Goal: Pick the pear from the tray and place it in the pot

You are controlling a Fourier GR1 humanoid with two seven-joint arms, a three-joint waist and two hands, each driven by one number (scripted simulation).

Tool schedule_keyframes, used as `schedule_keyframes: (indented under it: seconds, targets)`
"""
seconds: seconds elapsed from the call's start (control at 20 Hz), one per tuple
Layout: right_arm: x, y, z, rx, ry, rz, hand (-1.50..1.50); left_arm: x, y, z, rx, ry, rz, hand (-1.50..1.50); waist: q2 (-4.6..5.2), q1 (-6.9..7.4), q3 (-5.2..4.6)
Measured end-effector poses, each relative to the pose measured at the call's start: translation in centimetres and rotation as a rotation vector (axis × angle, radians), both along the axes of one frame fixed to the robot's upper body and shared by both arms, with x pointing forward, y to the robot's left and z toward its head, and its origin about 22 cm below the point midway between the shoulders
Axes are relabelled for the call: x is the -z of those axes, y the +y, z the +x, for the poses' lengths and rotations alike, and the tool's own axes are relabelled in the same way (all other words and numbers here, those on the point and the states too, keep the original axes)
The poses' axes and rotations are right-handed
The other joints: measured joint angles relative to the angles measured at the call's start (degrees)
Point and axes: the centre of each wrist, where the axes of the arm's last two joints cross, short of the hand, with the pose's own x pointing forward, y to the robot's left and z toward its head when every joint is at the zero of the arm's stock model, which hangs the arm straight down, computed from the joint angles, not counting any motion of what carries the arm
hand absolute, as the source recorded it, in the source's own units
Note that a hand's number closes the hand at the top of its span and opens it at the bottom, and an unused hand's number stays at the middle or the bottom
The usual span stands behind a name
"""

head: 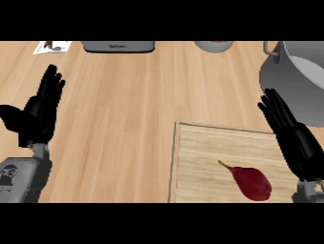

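Lying on the tray, the pear sits just left of the open right hand.

Single head view, looking steeply down, close over the wooden counter

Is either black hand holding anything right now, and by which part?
Nothing is held. Both the left hand and right hand are open; the dark red pear lies free on the light wooden tray.

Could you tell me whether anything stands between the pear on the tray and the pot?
Only the robot's own right hand, open, shows over the tray's right side, between the pear and the pot at the upper right. No other object shows on that path.
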Motion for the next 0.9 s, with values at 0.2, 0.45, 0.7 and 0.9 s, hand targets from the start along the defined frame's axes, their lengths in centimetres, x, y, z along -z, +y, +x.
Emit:
schedule_keyframes:
  seconds: [0.2,0.45,0.7,0.9]
  targets:
    - [0.1,1.5,2.6,-0.229,-0.012,0.068,1.50,-0.8,-0.6,0.0,0.020,-0.022,-0.006,0.00,0.68,2.41,0.57]
    - [-1.7,2.9,5.1,-0.572,-0.135,-0.028,-1.50,-1.7,-1.3,0.5,0.058,-0.027,-0.027,0.00,1.21,5.78,0.86]
    - [1.2,1.0,7.1,-0.753,-0.175,0.086,-1.50,-2.8,-1.4,0.8,0.068,-0.016,-0.050,0.00,1.74,5.67,1.08]
    - [1.0,-1.1,8.8,-0.777,-0.205,0.100,-1.50,-2.9,-1.3,0.4,0.066,-0.004,-0.057,0.00,1.61,5.22,1.08]
